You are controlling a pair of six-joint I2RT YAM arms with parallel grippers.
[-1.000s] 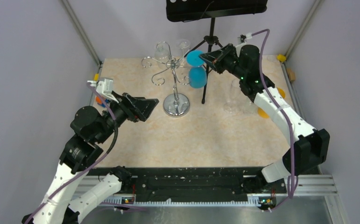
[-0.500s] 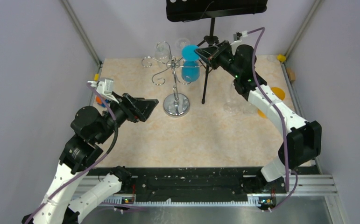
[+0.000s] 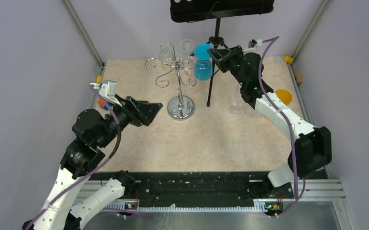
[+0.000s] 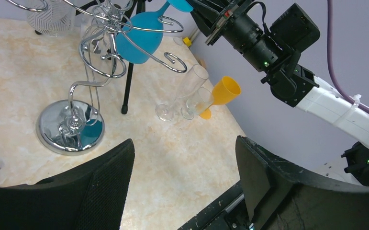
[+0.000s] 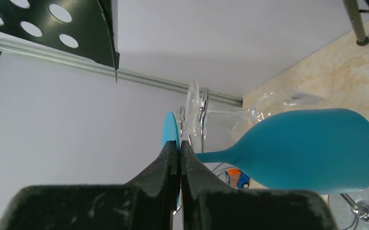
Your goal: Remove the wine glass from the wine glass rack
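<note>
Grip by R pincer [image 5: 179, 143] on wine glass [image 5: 311, 148] foot; lets stem clear rack [image 3: 181, 106] hook. L pincer [image 4: 183, 143] open, idle.

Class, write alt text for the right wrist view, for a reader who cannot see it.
The right gripper is pinched shut at the foot of a blue wine glass, whose stem and bowl stretch to the right. Clear glassware and part of the chrome wine glass rack show beyond it, against a pale wall.
</note>
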